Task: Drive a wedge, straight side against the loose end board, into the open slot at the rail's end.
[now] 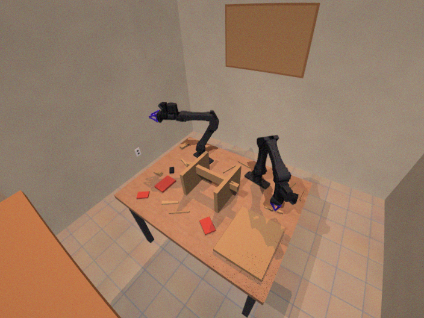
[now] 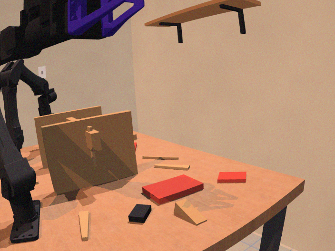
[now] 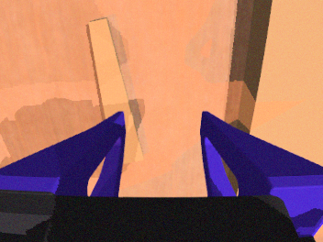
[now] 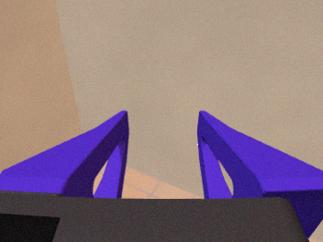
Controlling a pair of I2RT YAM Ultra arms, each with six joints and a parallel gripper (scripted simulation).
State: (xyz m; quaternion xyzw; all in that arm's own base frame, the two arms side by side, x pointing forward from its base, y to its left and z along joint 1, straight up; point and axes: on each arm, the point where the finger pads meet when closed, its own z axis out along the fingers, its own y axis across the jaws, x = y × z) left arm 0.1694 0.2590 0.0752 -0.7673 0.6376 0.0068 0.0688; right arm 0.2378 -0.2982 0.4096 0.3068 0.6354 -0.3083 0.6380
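Note:
My left gripper [image 1: 275, 206] [image 3: 162, 121] is partly open, empty, low above a thin wooden wedge [image 1: 279, 211] [image 3: 106, 64] lying beside the large board. My right gripper [image 1: 150, 117] [image 4: 162, 120] is partly open and empty, high in the air. The rail [image 1: 211, 174] joins two upright end boards. The end board nearer my left arm [image 1: 224, 196] [image 2: 89, 112] has the rail's end [image 1: 235, 187] sticking out through it; no wedge stands clearly in its slot. The other end board [image 1: 191, 179] [image 2: 116, 140] has a wedge [image 2: 89, 128] through the protruding rail end.
A large flat board [image 1: 250, 246] [image 3: 294, 69] lies beside the left gripper. Red blocks [image 1: 207, 225] [image 2: 172, 188], a black block [image 1: 171, 170] [image 2: 139, 212], a steep wedge [image 2: 188, 213] and several thin wooden pieces lie around the upright assembly.

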